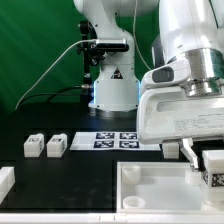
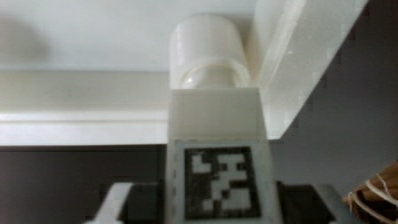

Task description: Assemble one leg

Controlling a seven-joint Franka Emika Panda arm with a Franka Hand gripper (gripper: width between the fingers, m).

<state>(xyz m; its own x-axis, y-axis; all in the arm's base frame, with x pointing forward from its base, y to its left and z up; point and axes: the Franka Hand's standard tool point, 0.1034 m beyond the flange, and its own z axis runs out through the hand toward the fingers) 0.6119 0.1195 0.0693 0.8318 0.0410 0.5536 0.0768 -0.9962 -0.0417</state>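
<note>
Over the tray-like part [image 1: 150, 180], at the exterior view's right, releases the leg [image 1: 212, 168] from the gripper [image 2: 217, 205]. Shows its tag [image 2: 222, 182] toward the wrist camera.

Arm [image 1: 186, 45] low, wrist upright, fingers [image 2: 121, 206] partly open, pointing down.

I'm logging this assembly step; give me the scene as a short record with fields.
Part being released: small white blocky plastic leg with black-and-white tag
Gripper: two-finger gripper, opening around the leg
Nearby: large white square tray-like part with raised rim
Loose parts: two matching white legs on the black table, exterior view's left
Fixed: marker board, flat on table
</note>
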